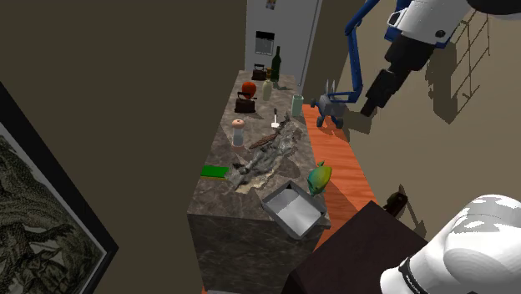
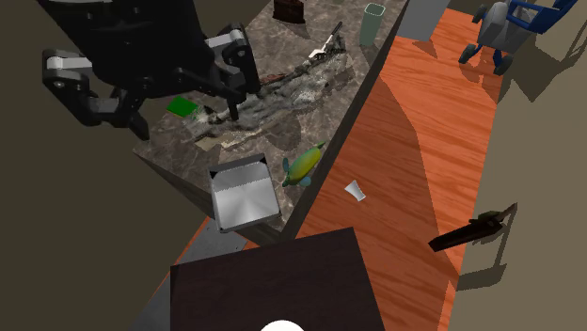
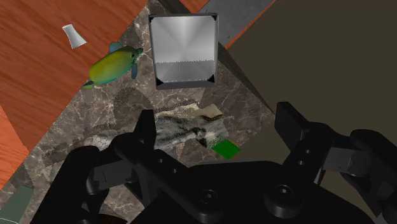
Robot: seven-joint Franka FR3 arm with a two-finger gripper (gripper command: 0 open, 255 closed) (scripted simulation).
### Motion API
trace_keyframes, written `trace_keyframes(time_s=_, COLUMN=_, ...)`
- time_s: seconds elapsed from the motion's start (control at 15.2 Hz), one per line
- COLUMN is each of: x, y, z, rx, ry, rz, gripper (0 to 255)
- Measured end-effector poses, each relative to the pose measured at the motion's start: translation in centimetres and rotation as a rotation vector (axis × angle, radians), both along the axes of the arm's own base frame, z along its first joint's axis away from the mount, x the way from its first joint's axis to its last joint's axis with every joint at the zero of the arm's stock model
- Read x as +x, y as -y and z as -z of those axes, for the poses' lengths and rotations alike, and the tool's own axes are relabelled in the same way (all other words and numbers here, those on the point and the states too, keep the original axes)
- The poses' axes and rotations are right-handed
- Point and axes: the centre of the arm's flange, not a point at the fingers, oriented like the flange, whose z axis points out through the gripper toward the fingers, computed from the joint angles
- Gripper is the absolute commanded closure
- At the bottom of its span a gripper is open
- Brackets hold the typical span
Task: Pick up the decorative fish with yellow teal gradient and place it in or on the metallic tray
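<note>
The decorative fish (image 3: 113,65), yellow-green with teal fins, lies at the marble counter's edge next to the orange floor side (image 1: 319,177) (image 2: 303,166). Close beside it, at the counter's corner, sits the square grey metallic tray (image 3: 184,44) (image 1: 292,210) (image 2: 240,193), with nothing in it. My black gripper (image 3: 216,121) hangs high over the counter's middle, well short of both fish and tray, its fingers (image 3: 145,124) wide apart and holding nothing. It looms in the second exterior view's upper left (image 2: 183,108) and the shoulder view's upper right (image 1: 367,107).
A grey crumpled heap (image 1: 263,159) and a flat green item (image 3: 226,149) lie under the gripper. A bottle (image 1: 276,63) and small items stand at the counter's far end. On the orange floor lie a white cup (image 2: 354,191), a blue figure (image 2: 503,23) and a black object (image 2: 470,230).
</note>
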Motion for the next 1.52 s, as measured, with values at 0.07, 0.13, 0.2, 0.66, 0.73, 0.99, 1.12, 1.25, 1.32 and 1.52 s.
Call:
trace_keyframes(time_s=0.07, x=0.0, y=0.0, z=0.0, rx=0.000, ry=0.000, rz=0.000, gripper=0)
trace_keyframes(time_s=0.13, x=0.4, y=-0.1, z=0.6, rx=-0.005, ry=-0.002, rz=0.007, gripper=0)
trace_keyframes(time_s=0.2, x=0.8, y=-0.3, z=1.4, rx=-0.013, ry=-0.005, rz=0.018, gripper=0)
trace_keyframes(time_s=0.66, x=5.2, y=-1.4, z=9.3, rx=-0.084, ry=-0.030, rz=0.120, gripper=0)
trace_keyframes(time_s=0.73, x=5.8, y=-1.7, z=10.5, rx=-0.095, ry=-0.033, rz=0.135, gripper=0)
trace_keyframes(time_s=0.99, x=8.4, y=-1.8, z=15.1, rx=-0.137, ry=-0.046, rz=0.196, gripper=0)
trace_keyframes(time_s=1.12, x=9.5, y=-1.9, z=17.5, rx=-0.158, ry=-0.054, rz=0.226, gripper=0)
trace_keyframes(time_s=1.25, x=10.6, y=-1.9, z=19.9, rx=-0.179, ry=-0.060, rz=0.256, gripper=0)
trace_keyframes(time_s=1.32, x=11.2, y=-1.5, z=21.2, rx=-0.190, ry=-0.063, rz=0.272, gripper=0)
trace_keyframes(time_s=1.52, x=13.3, y=-1.2, z=24.8, rx=-0.221, ry=-0.073, rz=0.317, gripper=0)
